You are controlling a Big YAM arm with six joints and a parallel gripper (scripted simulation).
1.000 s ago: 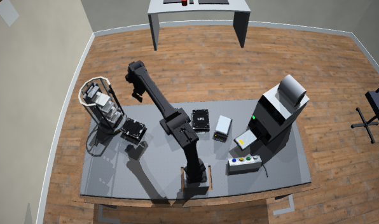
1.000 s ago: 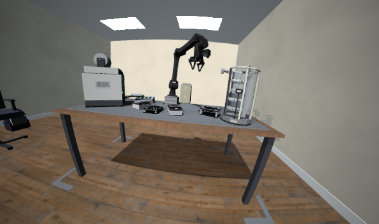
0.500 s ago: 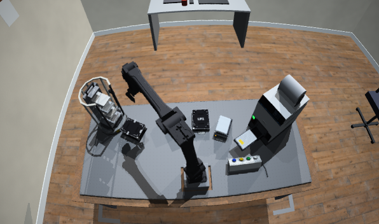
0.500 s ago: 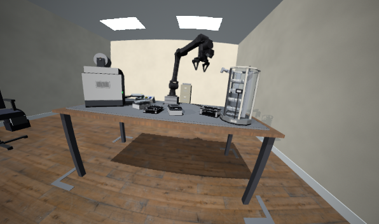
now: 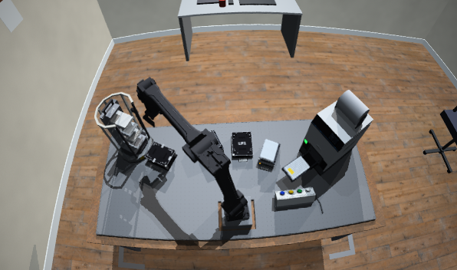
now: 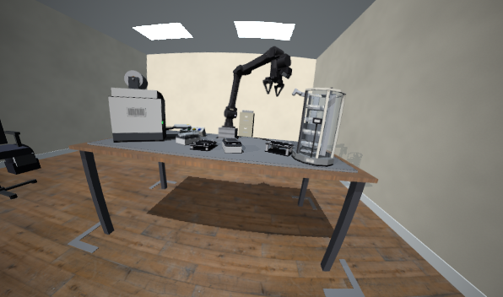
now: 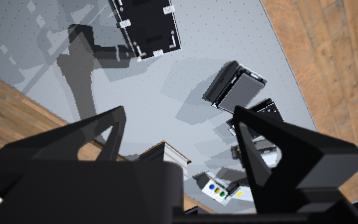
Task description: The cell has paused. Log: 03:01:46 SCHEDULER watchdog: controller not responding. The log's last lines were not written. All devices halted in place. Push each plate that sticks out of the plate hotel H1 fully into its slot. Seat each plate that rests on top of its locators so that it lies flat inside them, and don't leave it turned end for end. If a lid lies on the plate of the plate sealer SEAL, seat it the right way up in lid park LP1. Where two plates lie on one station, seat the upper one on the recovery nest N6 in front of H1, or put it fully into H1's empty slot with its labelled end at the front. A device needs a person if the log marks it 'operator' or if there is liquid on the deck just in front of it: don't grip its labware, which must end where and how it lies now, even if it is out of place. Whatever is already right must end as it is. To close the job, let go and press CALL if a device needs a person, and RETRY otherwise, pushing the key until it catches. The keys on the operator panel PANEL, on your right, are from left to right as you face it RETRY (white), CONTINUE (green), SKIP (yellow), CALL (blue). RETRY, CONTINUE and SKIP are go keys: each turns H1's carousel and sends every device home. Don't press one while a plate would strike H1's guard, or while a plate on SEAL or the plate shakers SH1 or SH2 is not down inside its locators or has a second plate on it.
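My gripper (image 5: 148, 115) is open and empty. It hangs high above the table's far left part, beside the top of the plate hotel H1 (image 5: 121, 126). It also shows in the side view (image 6: 272, 89), left of H1 (image 6: 319, 126). A pale plate (image 6: 298, 91) juts from an upper H1 slot toward the gripper. The black nest N6 (image 5: 160, 155) lies empty in front of H1 and shows in the wrist view (image 7: 147, 25) between and beyond my fingers. The sealer SEAL (image 5: 336, 132) has a white plate with a yellow end (image 5: 296, 168) on its tray.
Lid park LP1 (image 5: 238, 147) is a black frame at mid table. A shaker carries a pale plate (image 5: 269, 153). Another station with a dark plate (image 7: 237, 87) lies under my arm. The key panel PANEL (image 5: 294, 197) stands at the front right.
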